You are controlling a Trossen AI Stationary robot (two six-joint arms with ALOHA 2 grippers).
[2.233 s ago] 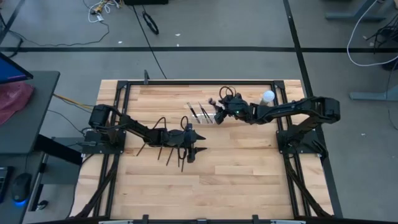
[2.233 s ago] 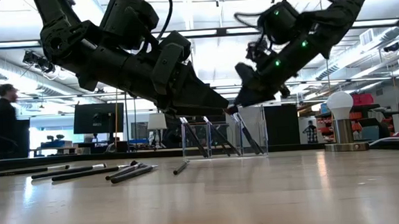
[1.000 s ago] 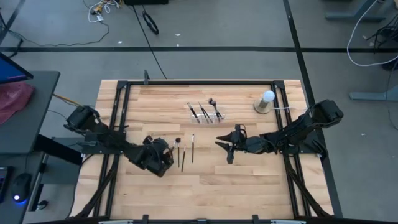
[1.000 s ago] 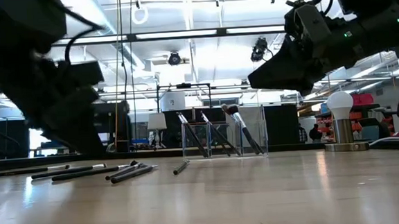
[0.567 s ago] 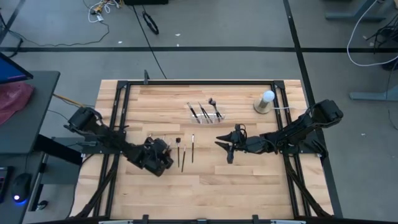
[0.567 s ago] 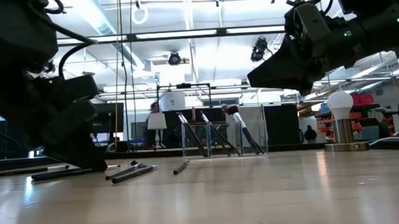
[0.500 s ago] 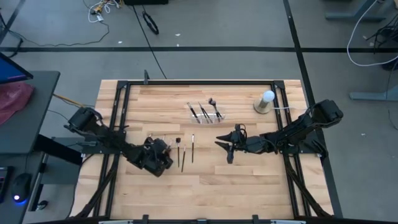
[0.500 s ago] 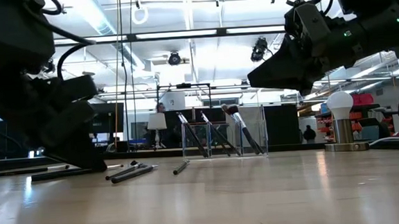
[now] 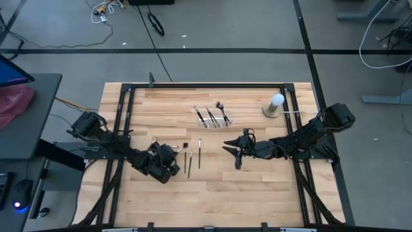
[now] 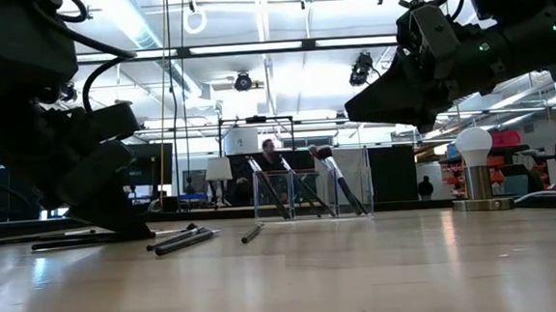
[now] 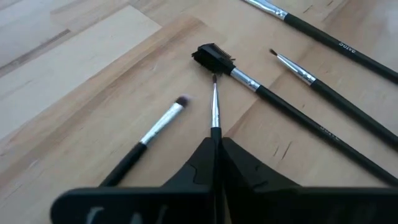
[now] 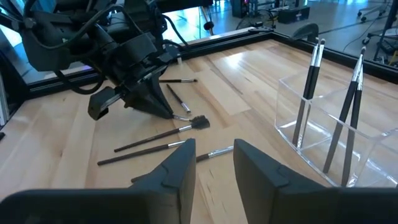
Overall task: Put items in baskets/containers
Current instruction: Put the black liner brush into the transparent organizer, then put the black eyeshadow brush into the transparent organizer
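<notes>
The left gripper (image 11: 216, 146) pinched a thin brush (image 11: 214, 106) on the table (image 9: 257, 187), fingers pressed together; opening again low by the brushes likely came next, right gripper (image 12: 211, 152) fingers spread.

A grey floor (image 9: 225, 26) crossed by dark tape lines (image 9: 193, 50) is seen around the light wooden table (image 9: 212, 193), with loose cables (image 9: 380, 45) lying on it. A dark side desk (image 9: 26, 122) carrying a pink cloth (image 9: 13, 103) is noted beside the table. Ceiling strip lights (image 10: 252, 47), monitors (image 10: 153, 168) and distant persons (image 10: 425, 186) are observed in the room beyond.
</notes>
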